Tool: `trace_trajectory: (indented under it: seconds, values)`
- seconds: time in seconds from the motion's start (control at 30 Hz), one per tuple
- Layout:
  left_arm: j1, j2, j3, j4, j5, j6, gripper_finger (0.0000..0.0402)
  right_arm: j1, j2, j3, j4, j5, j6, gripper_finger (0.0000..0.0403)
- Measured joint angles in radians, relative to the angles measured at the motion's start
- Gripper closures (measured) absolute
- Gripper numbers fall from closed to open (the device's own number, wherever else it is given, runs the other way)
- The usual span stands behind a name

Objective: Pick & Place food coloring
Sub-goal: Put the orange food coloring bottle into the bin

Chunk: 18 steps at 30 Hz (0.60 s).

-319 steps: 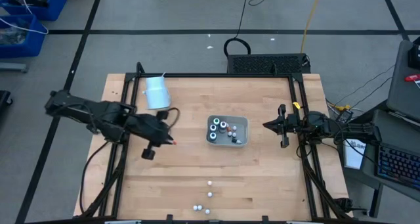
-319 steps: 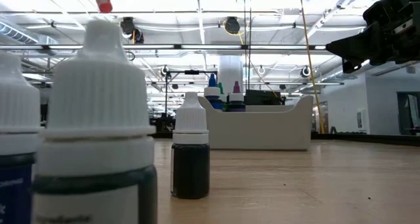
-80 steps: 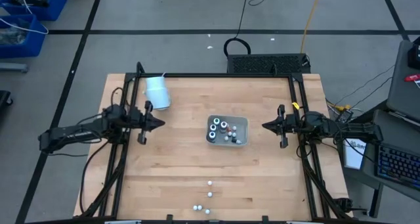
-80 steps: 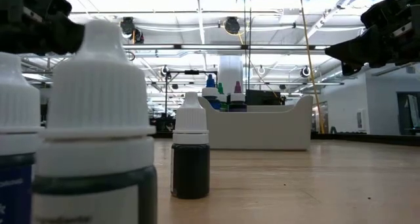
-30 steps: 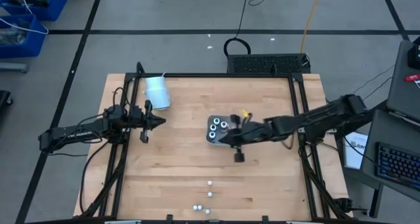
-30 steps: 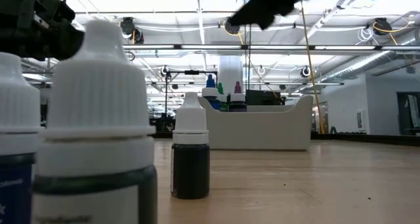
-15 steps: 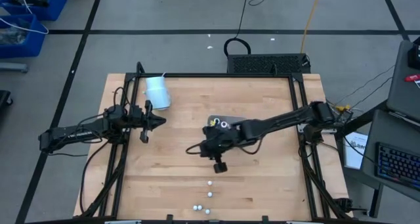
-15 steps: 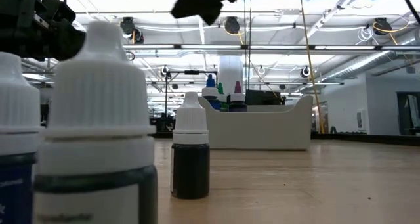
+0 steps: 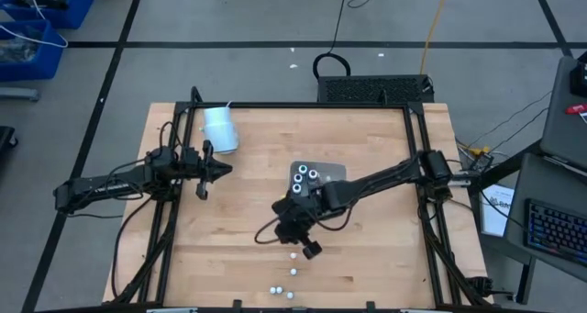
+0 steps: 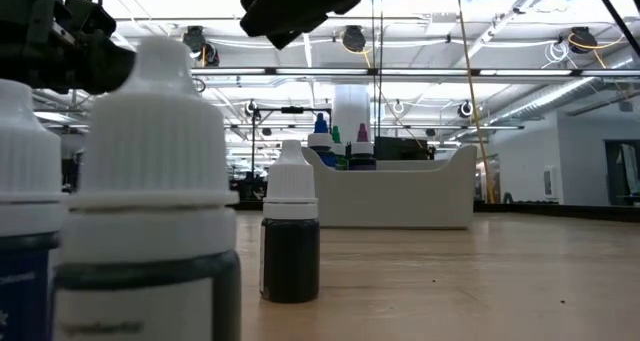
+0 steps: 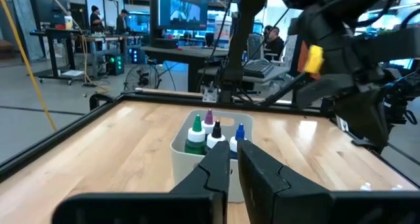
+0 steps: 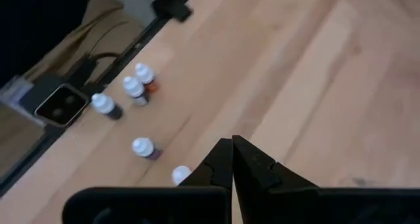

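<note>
No brand, label or other writing can be read anywhere. A wooden table [image 9: 367, 249] is seen from above with two dark robot arms. The right arm reaches from the table's right edge across the middle, over a pale tray [image 9: 318, 177] that holds several white-capped food coloring bottles [image 9: 306, 176]. The right gripper [image 9: 295, 232] hangs high above bare wood just past the tray, toward the table's front edge, its fingers [image 12: 252, 159] pressed together and holding nothing. In the right wrist view five more loose bottles [image 12: 142, 148] stand on the wood ahead of those fingers, near but not touching them; from above they show as small white dots [image 9: 293, 255] near the front edge. The left arm waits at the table's left side, its gripper [image 9: 215, 169] pointing toward the tray, with a narrow gap between its fingers [image 11: 262, 175] and nothing in them. A pale cup [image 9: 219, 129] lies near the table's back left corner.
</note>
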Motion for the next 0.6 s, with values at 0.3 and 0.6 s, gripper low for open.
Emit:
trace_trajectory:
  seconds: [0.3, 0.6]
  values:
    - [0.000, 0.000, 0.000, 0.000, 0.001, -0.002, 0.0364, 0.052, 0.036, 0.000, 0.086, 0.063, -0.054, 0.0367]
    - [-0.001, 0.001, 0.000, -0.009, 0.002, 0.001, 0.0364, 0.056, 0.101, -0.001, 0.049, 0.006, -0.158, 0.0273]
